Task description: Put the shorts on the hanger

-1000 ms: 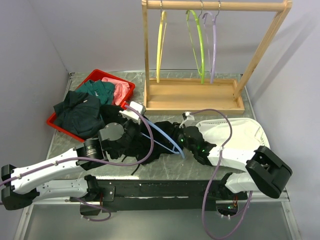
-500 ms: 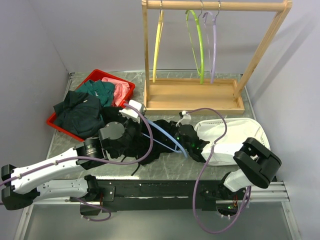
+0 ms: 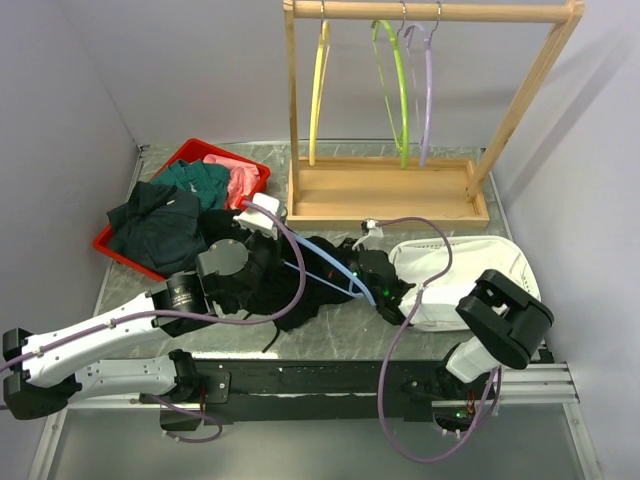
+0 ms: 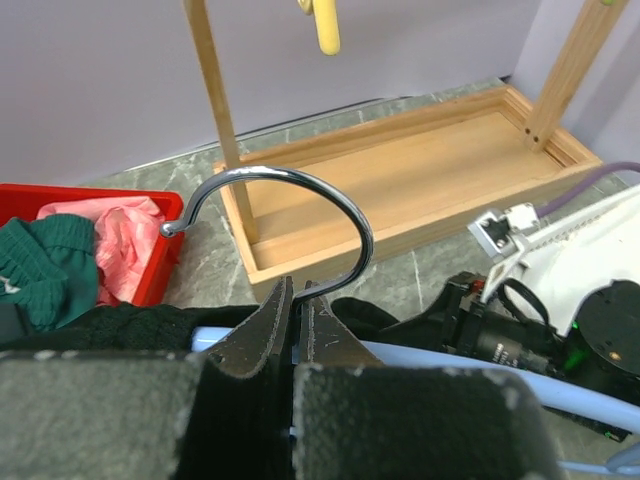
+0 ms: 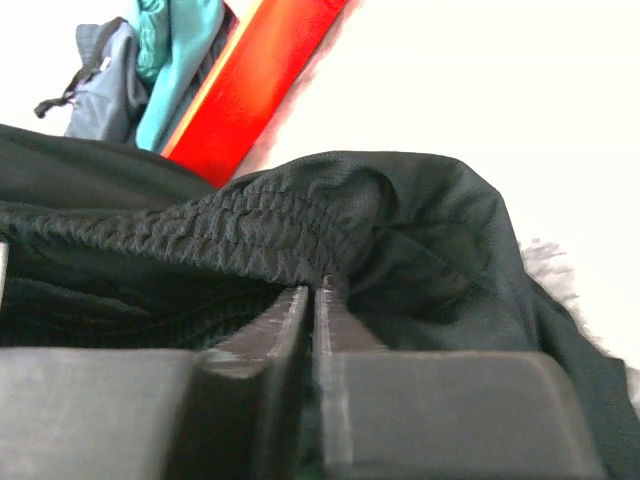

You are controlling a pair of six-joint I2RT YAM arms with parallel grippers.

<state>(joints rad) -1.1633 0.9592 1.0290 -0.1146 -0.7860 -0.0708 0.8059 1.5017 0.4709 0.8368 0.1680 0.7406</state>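
The right gripper [image 5: 314,288] is pinched almost flat on the shorts [image 5: 270,230], a black, fine-meshed fabric whose gathered elastic waistband bunches right at its tips. The left gripper [image 4: 297,292] clamps the hanger [image 4: 430,365] at its neck. Slim pale-blue plastic runs just beneath the gripper, and a round steel hook arches beyond it.

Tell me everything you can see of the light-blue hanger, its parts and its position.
The hanger is thin light-blue plastic with a curved, shiny metal hook. Its arms run across the black shorts. The left gripper is shut on its neck, just below the hook, which rises above the fingers.
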